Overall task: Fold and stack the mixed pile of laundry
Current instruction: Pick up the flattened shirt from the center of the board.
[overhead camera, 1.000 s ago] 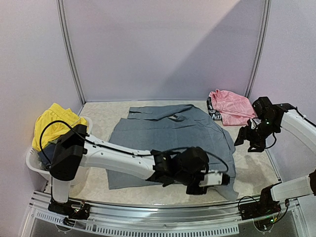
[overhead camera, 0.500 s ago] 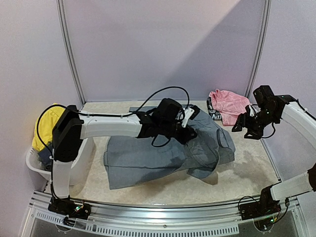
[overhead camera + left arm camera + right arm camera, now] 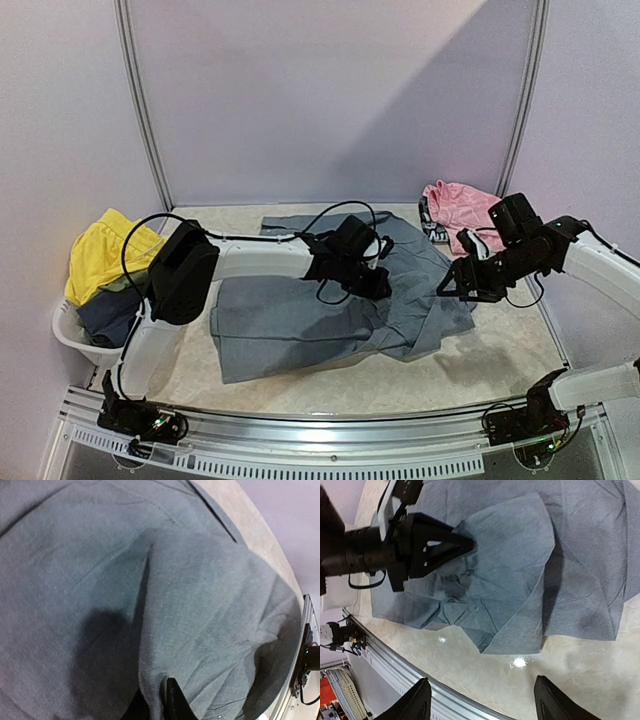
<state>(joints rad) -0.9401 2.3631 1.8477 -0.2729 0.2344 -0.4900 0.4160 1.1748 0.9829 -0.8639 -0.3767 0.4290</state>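
The large grey shirt [image 3: 290, 320] lies across the table's middle, its right part folded back over itself into a loose flap [image 3: 520, 555]. My left gripper [image 3: 375, 283] rests on that fold, shut on a pinch of the grey cloth [image 3: 157, 695]. My right gripper [image 3: 455, 285] hangs open, with nothing in it, over the bare tabletop [image 3: 485, 695] just off the shirt's right edge. The pink piece [image 3: 465, 210] sits at the back right. Yellow shorts [image 3: 100, 250] and a dark blue item [image 3: 110, 315] are heaped at the left.
A white plastic tub [image 3: 70, 335] holds the left heap at the table's left edge. A metal rail [image 3: 395, 665] runs along the near edge. Purple walls close in the back and sides.
My left gripper has carried the shirt's near right corner up and back to the middle, folding it over. The right arm has swung in leftward toward the shirt's right edge.
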